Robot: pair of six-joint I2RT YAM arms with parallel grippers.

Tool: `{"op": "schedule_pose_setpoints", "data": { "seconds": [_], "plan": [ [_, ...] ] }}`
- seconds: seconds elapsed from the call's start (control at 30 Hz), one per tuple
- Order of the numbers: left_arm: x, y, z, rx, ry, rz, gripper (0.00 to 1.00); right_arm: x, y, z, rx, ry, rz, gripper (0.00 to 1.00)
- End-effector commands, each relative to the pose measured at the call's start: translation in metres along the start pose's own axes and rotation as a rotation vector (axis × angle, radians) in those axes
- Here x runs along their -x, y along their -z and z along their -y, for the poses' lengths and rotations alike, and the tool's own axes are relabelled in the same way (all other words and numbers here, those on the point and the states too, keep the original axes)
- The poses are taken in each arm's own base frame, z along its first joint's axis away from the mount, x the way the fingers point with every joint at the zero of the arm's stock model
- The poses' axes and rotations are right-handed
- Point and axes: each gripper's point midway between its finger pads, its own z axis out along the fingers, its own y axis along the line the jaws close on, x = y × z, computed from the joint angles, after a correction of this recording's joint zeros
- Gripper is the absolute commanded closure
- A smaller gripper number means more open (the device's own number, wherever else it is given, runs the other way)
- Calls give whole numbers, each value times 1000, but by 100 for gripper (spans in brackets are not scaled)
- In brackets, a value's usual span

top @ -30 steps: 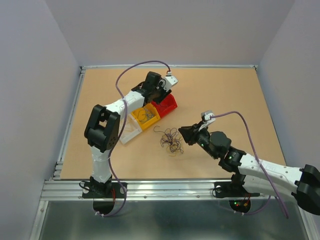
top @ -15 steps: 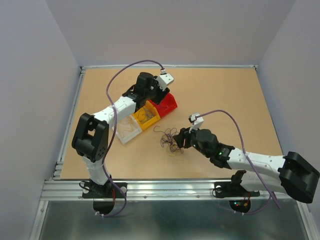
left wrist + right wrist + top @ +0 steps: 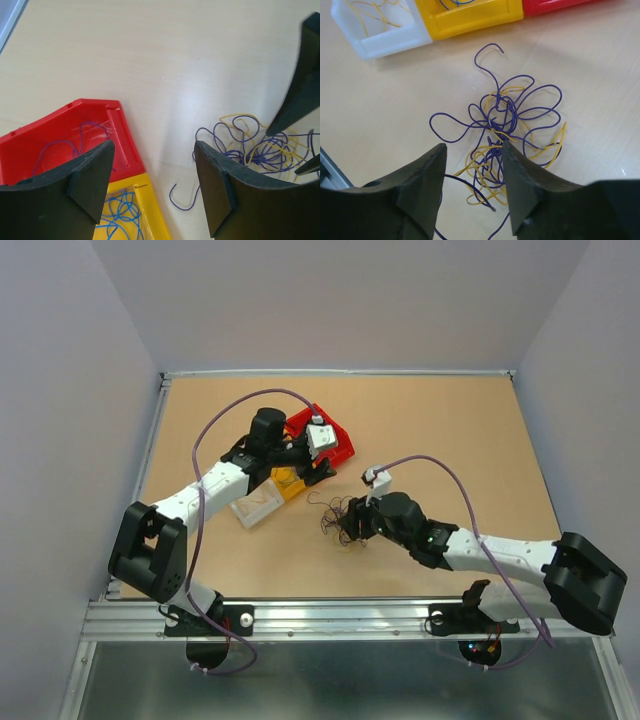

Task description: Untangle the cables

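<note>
The cables (image 3: 505, 135), a purple-and-yellow clump, are framed just beneath the parted, empty jaws of the right gripper (image 3: 474, 150); the left gripper (image 3: 152, 150) is seen open nearby. Several strands pinched together could tighten the knot.

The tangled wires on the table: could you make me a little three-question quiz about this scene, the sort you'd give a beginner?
1. True or false: the tangled cables lie directly on the table.
2. Which colour of bin holds yellow wires? A red, B yellow, C white.
3. Which arm's gripper hangs right above the tangle, jaws apart?

Key:
1. True.
2. C, the white bin.
3. The right gripper.
</note>
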Motion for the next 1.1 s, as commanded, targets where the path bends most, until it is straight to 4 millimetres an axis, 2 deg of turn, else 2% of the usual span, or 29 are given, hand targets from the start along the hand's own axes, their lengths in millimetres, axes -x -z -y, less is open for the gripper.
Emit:
{"op": "schedule_pose_setpoints", "data": {
  "seconds": [0.0,0.07,0.1,0.13,0.2,0.27,0.37,0.4,0.43,0.6,0.8,0.9,1.0,1.07],
  "plan": [
    [20,8,20,-113,-100,116,22,41,8,-24,80,-15,88,41],
    [20,10,35,-190,-108,131,20,44,13,-20,66,-14,107,33],
    [18,13,45,-243,-125,138,17,56,21,-18,54,-23,151,29],
    [19,14,49,-268,-137,142,15,56,25,-13,38,-25,163,27],
    [16,15,62,-326,-160,138,14,74,39,-3,-12,-52,248,25],
    [14,13,68,-349,-176,125,14,77,48,10,-64,-84,293,25],
    [3,3,93,-399,-213,60,16,88,67,33,-161,-141,391,25],
    [-3,0,98,-396,-224,26,17,91,72,36,-169,-155,415,25],
    [-4,-4,111,-424,-239,20,18,92,75,38,-174,-166,430,25],
    [-14,-7,132,-498,-243,-34,21,100,85,39,-160,-173,480,26],
    [-32,-20,154,-552,-265,-131,32,96,81,36,-155,-160,458,26],
    [-40,-25,157,-574,-260,-168,36,96,79,35,-149,-157,453,26],
    [-44,-28,156,-578,-254,-186,47,95,78,34,-147,-155,447,26],
    [-46,-30,156,-577,-253,-196,63,95,77,34,-146,-156,447,26]
  ]
}}
